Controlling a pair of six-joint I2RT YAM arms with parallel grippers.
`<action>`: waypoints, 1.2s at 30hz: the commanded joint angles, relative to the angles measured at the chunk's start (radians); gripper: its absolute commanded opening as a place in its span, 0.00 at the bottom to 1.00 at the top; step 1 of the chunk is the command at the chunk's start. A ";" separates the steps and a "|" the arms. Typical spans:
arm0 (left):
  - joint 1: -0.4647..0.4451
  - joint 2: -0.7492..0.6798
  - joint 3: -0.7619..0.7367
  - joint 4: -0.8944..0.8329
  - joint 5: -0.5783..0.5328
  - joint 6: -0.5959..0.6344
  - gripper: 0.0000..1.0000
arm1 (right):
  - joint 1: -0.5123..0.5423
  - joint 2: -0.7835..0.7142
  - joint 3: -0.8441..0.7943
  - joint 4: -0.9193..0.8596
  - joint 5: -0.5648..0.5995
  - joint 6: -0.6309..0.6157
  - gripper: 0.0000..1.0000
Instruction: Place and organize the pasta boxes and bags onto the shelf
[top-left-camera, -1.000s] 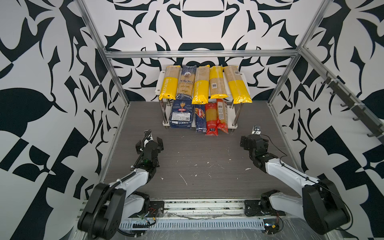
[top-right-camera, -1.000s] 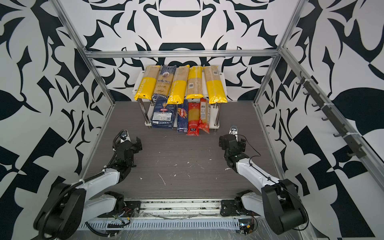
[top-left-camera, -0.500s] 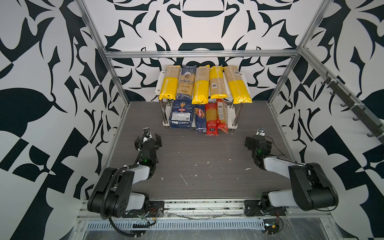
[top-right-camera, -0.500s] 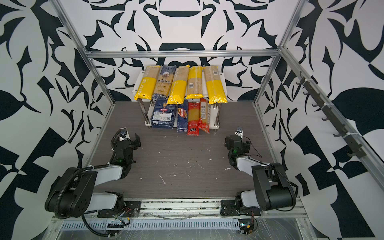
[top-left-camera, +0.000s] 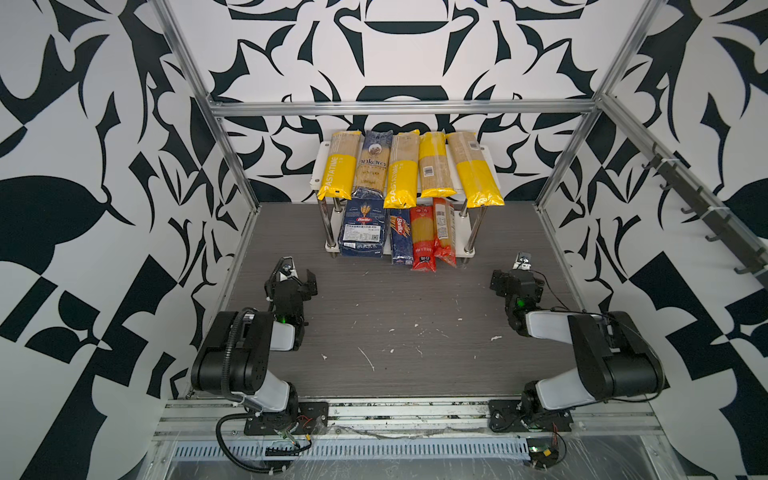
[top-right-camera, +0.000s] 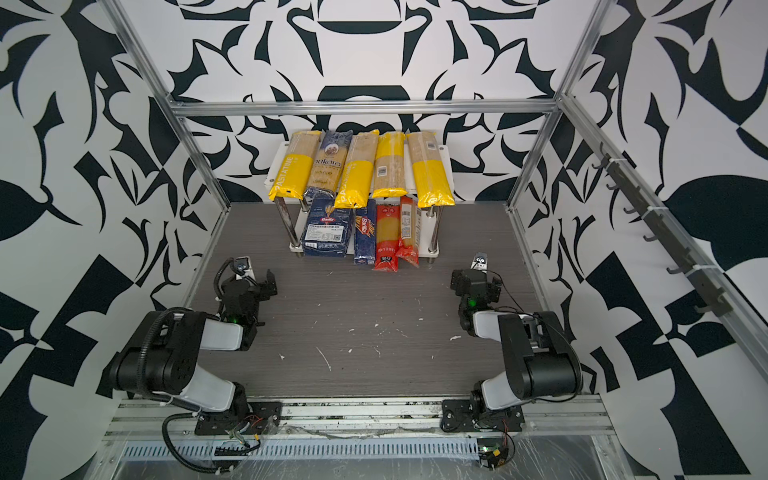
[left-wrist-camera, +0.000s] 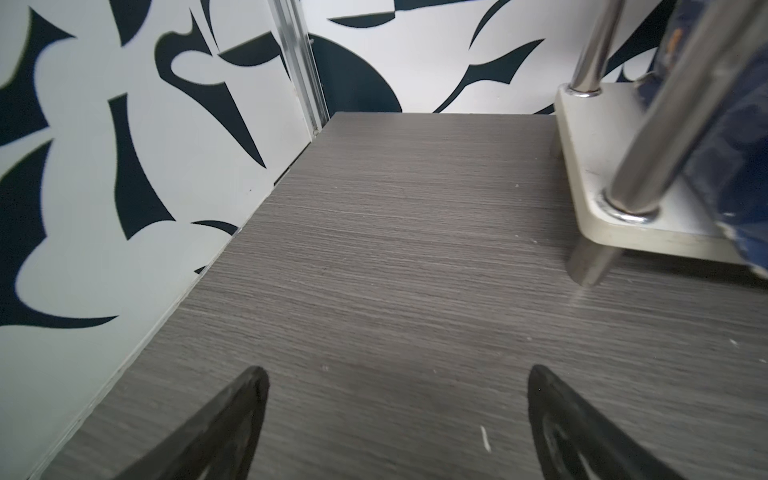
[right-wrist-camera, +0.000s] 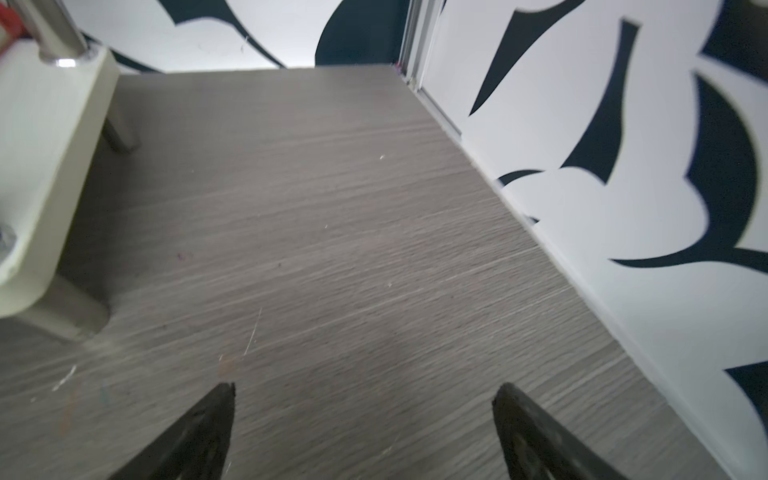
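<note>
Shelf (top-left-camera: 323, 156), stocked; left gripper (left-wrist-camera: 397, 370) and right gripper (right-wrist-camera: 365, 384) spread, empty; risk: overhanging bags (top-left-camera: 399, 174) may slide off if bumped.

One shelf (top-left-camera: 321, 154) with two white boards (top-left-camera: 462, 239) carries nine packs of pasta. There are four yellow-and-clear bags (top-left-camera: 338, 166) (top-left-camera: 401, 170) (top-left-camera: 434, 166) (top-left-camera: 473, 170) and one dark-blue ankara bag (top-left-camera: 372, 164), making five packs on the upper tier. There are two dark-blue Barilla boxes, one wide (top-left-camera: 362, 230) and one narrow (top-left-camera: 401, 239), and two red-and-clear bags (top-left-camera: 423, 239) (top-left-camera: 444, 232), making four on the lower tier. That totals seven bags and two boxes. Two robot arms (top-left-camera: 249, 353) (top-left-camera: 602, 357) are in both top views.
</note>
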 joint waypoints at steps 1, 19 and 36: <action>0.047 0.001 0.060 -0.102 0.140 -0.052 0.99 | 0.002 0.024 0.084 -0.037 -0.096 -0.052 0.99; 0.068 0.007 0.064 -0.094 0.177 -0.061 0.99 | -0.151 0.063 0.137 -0.084 -0.683 -0.078 1.00; 0.068 0.008 0.064 -0.092 0.177 -0.060 0.99 | -0.070 0.041 -0.065 0.233 -0.550 -0.135 1.00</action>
